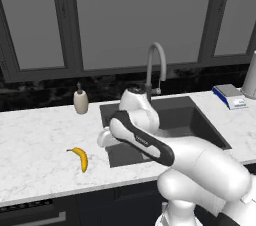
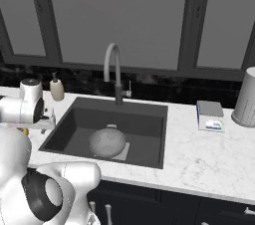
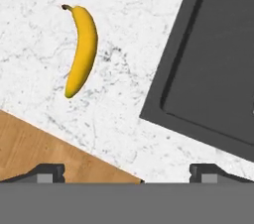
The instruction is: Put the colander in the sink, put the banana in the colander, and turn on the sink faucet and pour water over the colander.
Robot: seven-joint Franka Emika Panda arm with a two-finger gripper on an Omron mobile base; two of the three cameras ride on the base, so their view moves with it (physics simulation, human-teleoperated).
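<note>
Banana (image 1: 80, 158) lies flat on the marble bench (image 1: 35, 135), left of the sink (image 2: 149, 134). Fingers (image 3: 49, 172) are spread wide, holding nothing, above the bench between the banana and the sink. Colander (image 2: 107, 142) sits inside the sink below the sink faucet (image 2: 113, 69).

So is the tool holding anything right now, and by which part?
Nothing is held. The tool is open above the marble counter; the small curved yellow banana lies untouched.
</note>
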